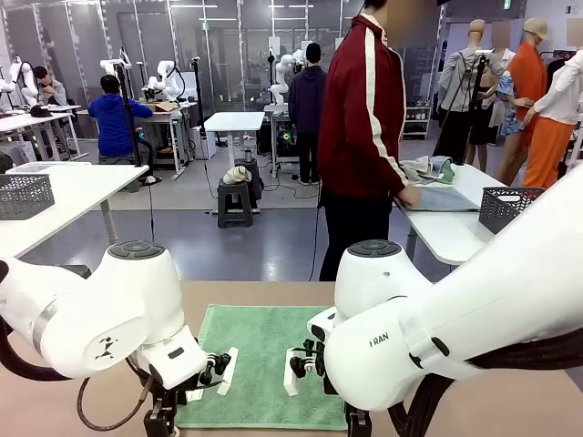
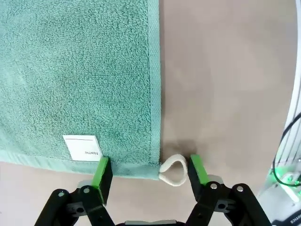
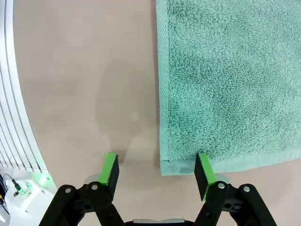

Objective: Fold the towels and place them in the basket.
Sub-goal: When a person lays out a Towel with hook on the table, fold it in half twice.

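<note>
A mint green towel [image 1: 264,360] lies flat on the tan table between my two arms. In the left wrist view my left gripper [image 2: 150,174] is open and straddles one near corner of the towel [image 2: 84,70]. The cream corner loop [image 2: 171,170] lies between the pads, and a white name label [image 2: 83,147] sits beside the left pad. In the right wrist view my right gripper [image 3: 157,173] is open astride the other near corner of the towel [image 3: 225,84], pads low at the table. A dark grey lattice basket [image 1: 506,208] stands on a white side table at the right.
A person in a dark red jacket [image 1: 364,137] stands beyond the table, a hand on cloth on the right side table [image 1: 446,232]. A second grey basket [image 1: 23,194] sits on the white table at the left. Bare tan tabletop [image 3: 84,94] flanks the towel.
</note>
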